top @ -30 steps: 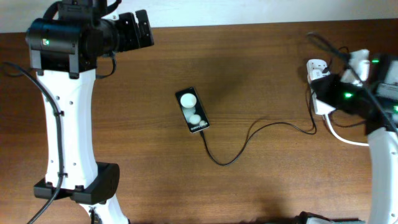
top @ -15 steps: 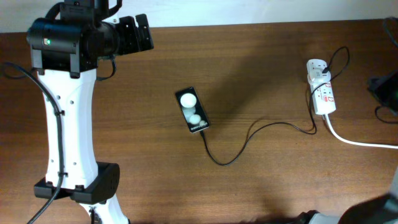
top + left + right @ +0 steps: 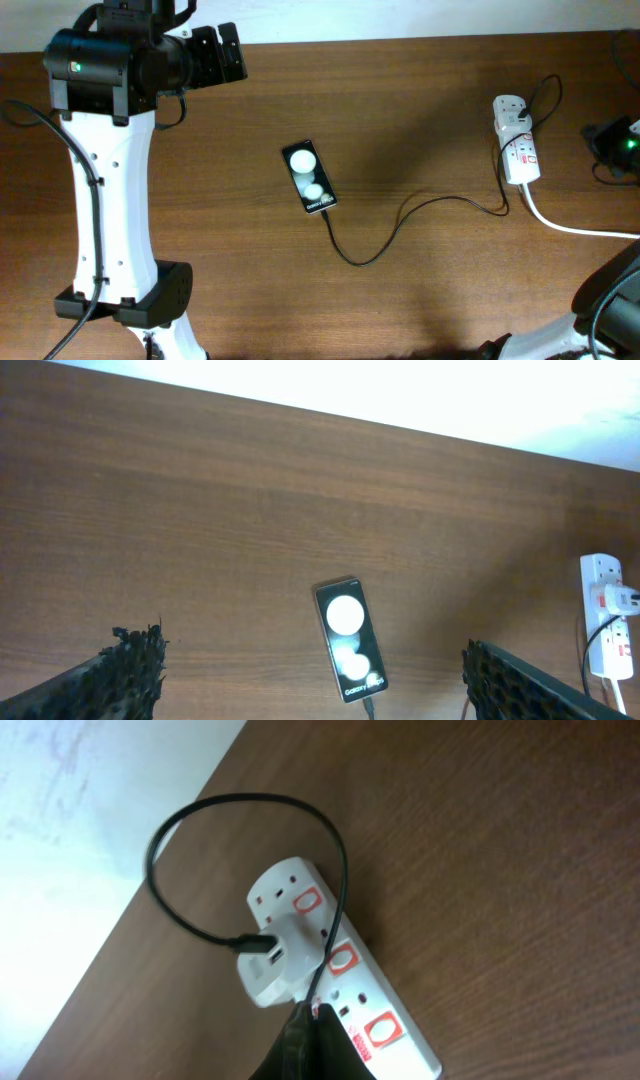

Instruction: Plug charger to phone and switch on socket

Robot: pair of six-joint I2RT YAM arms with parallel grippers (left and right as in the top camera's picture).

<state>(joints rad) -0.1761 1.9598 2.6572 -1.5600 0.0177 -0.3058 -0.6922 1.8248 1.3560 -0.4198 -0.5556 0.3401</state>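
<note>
I see the left gripper [image 3: 226, 52] spread wide near the tabletop's far left corner. The right gripper [image 3: 305, 1045] is clenched, empty, near the socket [image 3: 517, 140] at the right edge. The charger [image 3: 400, 215] meets the phone [image 3: 309, 178] mid-tabletop.

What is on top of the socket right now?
A white adapter sits plugged in, the charger looping from it. The shut right gripper hides part of the socket at its near edge.

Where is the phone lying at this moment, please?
In the overhead view the phone lies near the middle of the table, left of the socket, the charger reaching its lower end.
</note>
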